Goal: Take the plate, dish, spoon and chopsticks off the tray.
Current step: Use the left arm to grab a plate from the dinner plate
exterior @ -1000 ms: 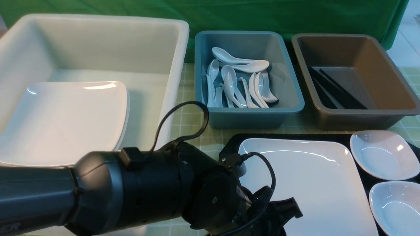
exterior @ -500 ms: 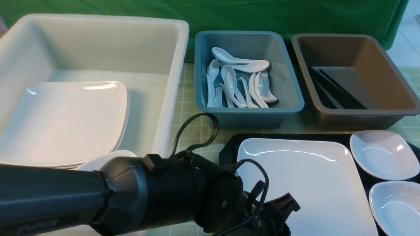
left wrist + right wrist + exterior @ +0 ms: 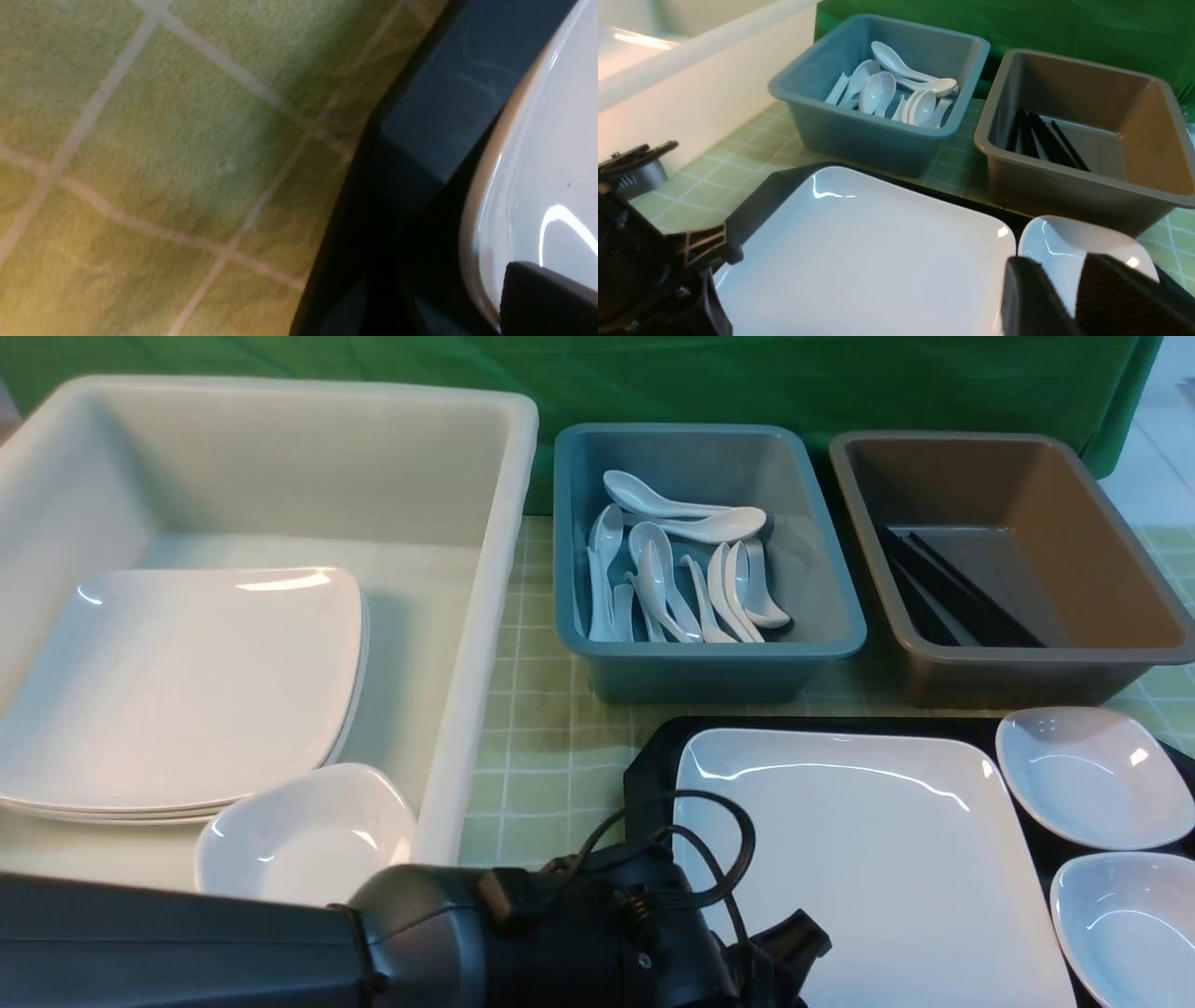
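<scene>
A: Status?
B: Spoons [image 3: 691, 579] in blue bin [image 3: 691, 677], chopsticks [image 3: 952, 593] in brown bin [image 3: 1027, 681] — none seen on tray [image 3: 649, 770], tho its near side's cut off. One dish [image 3: 303, 835] in white bin [image 3: 499, 569] by the plate stack [image 3: 177, 681]. Left to do: plate [image 3: 868, 868] + 2 dishes [image 3: 1083, 775], all on tray.
A: Grippers?
B: Left gripper [image 3: 789, 943] low at plate's left edge, jaws wide, empty. Its wrist cam shows one pad [image 3: 546, 303] over the rim. Right gripper [image 3: 1057, 273] only in its own cam — narrow gap, nothing in it.
</scene>
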Controlling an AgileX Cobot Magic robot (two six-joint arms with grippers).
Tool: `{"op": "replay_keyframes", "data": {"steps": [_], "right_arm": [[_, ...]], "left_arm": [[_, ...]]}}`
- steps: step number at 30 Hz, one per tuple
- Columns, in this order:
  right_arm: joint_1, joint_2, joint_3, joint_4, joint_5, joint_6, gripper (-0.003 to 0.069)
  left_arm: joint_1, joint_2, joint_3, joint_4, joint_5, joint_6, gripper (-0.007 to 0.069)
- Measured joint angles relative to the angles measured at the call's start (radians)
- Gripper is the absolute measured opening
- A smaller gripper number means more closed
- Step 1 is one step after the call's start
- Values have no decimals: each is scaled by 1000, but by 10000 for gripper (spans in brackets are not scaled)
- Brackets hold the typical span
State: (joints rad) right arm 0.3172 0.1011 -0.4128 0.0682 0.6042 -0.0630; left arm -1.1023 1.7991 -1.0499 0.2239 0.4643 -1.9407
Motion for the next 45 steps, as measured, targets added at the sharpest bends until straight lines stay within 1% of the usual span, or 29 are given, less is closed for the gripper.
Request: {"op": "replay_keyframes", "data": {"steps": [5, 7, 12, 19, 22, 25, 26, 27, 29, 30, 31, 32, 38, 45], "right_arm": [[0, 0, 0, 0, 1, 0, 169], [0, 0, 0, 0, 1, 0, 171], [0, 0, 0, 0, 1, 0, 176], [0, 0, 0, 0, 1, 0, 176], [0, 0, 0, 0, 1, 0, 176], [0, 0, 0, 0, 1, 0, 176], [0, 0, 0, 0, 1, 0, 177], [0, 0, 0, 0, 1, 0, 176], [0, 0, 0, 0, 1, 0, 176], [0, 0, 0, 0, 1, 0, 177], [0, 0, 0, 0, 1, 0, 178], [0, 0, 0, 0, 1, 0, 178], [0, 0, 0, 0, 1, 0, 187], [0, 0, 0, 0, 1, 0, 195]], "left_arm": [[9, 35, -1, 36, -48, -81, 306], [10, 42, -1, 47, -72, -96, 304], [17, 50, -1, 54, -110, -113, 304], [18, 60, -2, 140, -142, -131, 304], [18, 63, -3, 153, -148, -142, 300], [18, 65, -3, 158, -147, -155, 259], [18, 65, -3, 158, -145, -157, 234], [18, 66, -3, 158, -143, -162, 189], [18, 66, -3, 155, -144, -180, 157], [21, 68, -3, 151, -152, -200, 118], [22, 68, -3, 151, -155, -201, 114], [26, 68, -3, 152, -170, -207, 94], [27, 47, -6, 184, -166, -227, 68], [26, -47, -7, 264, -40, -224, 40]]}}
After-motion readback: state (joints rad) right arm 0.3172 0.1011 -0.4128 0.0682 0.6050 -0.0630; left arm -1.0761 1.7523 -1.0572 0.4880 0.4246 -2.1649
